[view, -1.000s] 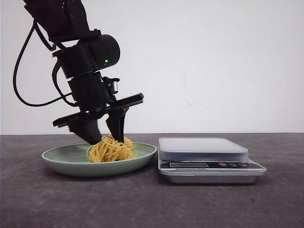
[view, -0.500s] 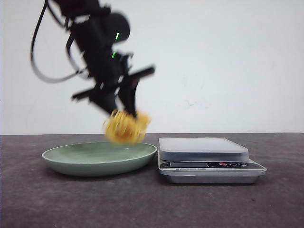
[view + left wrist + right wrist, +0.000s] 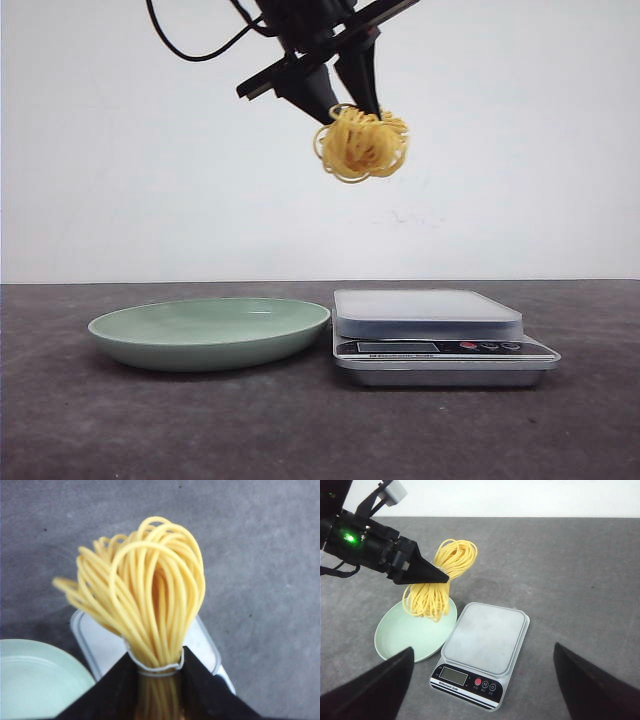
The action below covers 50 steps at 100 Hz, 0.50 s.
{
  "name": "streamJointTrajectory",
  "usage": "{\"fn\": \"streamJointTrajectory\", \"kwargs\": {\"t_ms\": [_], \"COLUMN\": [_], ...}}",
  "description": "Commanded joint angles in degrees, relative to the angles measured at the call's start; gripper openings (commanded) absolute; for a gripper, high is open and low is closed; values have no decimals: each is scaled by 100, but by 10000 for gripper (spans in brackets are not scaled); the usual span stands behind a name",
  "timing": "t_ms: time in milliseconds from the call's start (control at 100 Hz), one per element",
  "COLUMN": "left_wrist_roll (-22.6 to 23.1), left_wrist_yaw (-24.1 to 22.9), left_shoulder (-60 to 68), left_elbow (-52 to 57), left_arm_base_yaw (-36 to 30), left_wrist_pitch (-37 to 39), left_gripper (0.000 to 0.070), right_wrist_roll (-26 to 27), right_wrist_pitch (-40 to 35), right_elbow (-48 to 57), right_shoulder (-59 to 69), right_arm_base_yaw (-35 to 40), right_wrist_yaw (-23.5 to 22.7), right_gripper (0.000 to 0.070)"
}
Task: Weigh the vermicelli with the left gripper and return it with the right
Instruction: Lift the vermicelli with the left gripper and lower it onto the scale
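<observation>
My left gripper [image 3: 345, 108] is high above the table and shut on the vermicelli [image 3: 362, 143], a round nest of yellow strands hanging from its two black fingers. In the front view the nest hangs over the left end of the silver kitchen scale [image 3: 430, 322], close to the rim of the pale green plate [image 3: 210, 332]. In the left wrist view the vermicelli [image 3: 145, 590] is pinched between the fingertips of the left gripper [image 3: 156, 667], with the scale [image 3: 102, 647] below. My right gripper [image 3: 484, 647] stands open above the scale [image 3: 485, 635], holding nothing; it does not show in the front view.
The plate [image 3: 395, 632] holds nothing and sits just left of the scale on the dark grey table. The scale's display and buttons [image 3: 470, 680] face the robot. A white wall stands behind.
The left gripper has lifted the vermicelli off the plate, rising high and moving right toward the scale. Plate and scale have not moved.
</observation>
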Motion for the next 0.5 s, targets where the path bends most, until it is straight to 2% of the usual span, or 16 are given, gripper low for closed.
{"fn": "streamJointTrajectory", "kwargs": {"t_ms": [0, 150, 490], "left_wrist_roll": [-490, -1003, -1099], "left_wrist_yaw": [-48, -50, -107], "left_shoulder": [149, 337, 1233], "left_elbow": [122, 122, 122], "left_arm_base_yaw": [-144, -251, -280], "left_wrist_pitch": [236, 459, 168], "left_gripper": [5, 6, 6], "right_wrist_roll": [-48, -52, -157], "right_wrist_pitch": [22, 17, -127], "right_elbow": [83, 83, 83], "right_shoulder": [24, 22, 22], "right_arm_base_yaw": [2, 2, 2], "right_wrist_yaw": [4, 2, -13], "right_gripper": [544, 544, 544]}}
